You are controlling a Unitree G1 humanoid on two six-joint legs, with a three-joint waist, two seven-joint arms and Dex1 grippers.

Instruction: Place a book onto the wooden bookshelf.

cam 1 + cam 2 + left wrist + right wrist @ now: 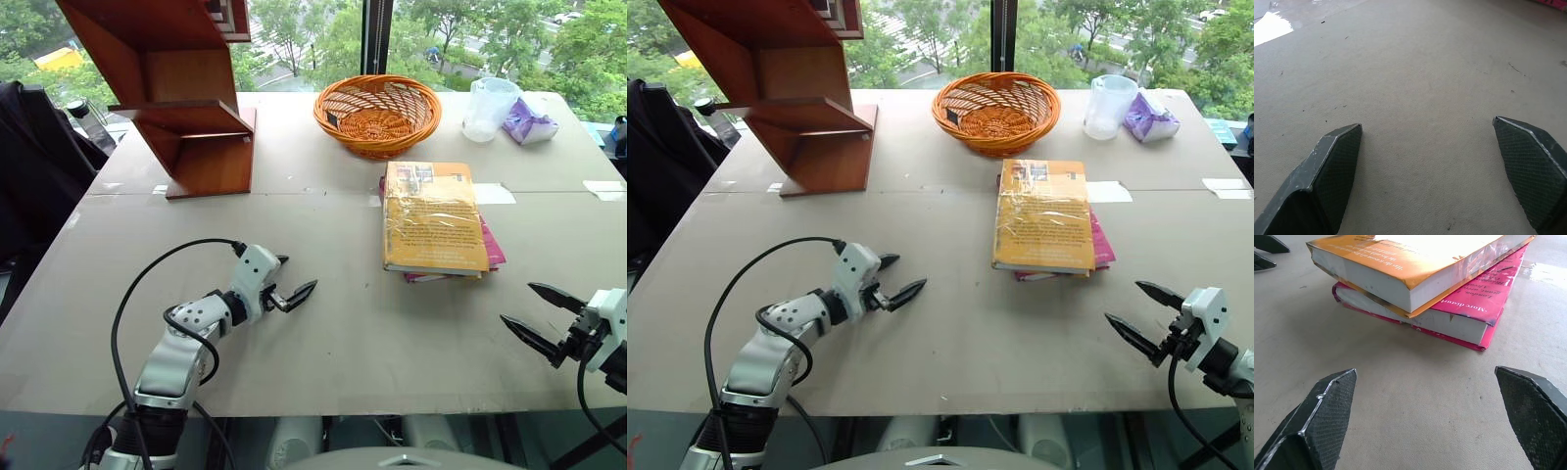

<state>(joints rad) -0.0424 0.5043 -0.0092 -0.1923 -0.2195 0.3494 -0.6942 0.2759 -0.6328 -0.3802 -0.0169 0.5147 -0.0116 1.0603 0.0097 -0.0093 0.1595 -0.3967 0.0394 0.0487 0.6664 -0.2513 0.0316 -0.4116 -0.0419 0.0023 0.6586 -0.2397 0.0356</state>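
1. Head view: my left gripper (294, 281) and right gripper (534, 313) hover over the table (323, 343), both spread wide and empty. The book (432, 216) lies flat on a pink book (494, 253), well apart from the wooden bookshelf (181, 93).
2. Left wrist view: my fingers (1334, 166) stand apart above bare tabletop.
3. Right wrist view: my fingers (1327, 416) face the 2 stacked books.

Yellow-orange book (433, 217) laid flat atop a pink book (1484, 293); reddish-brown wooden bookshelf (181, 88) stood upright, well apart.
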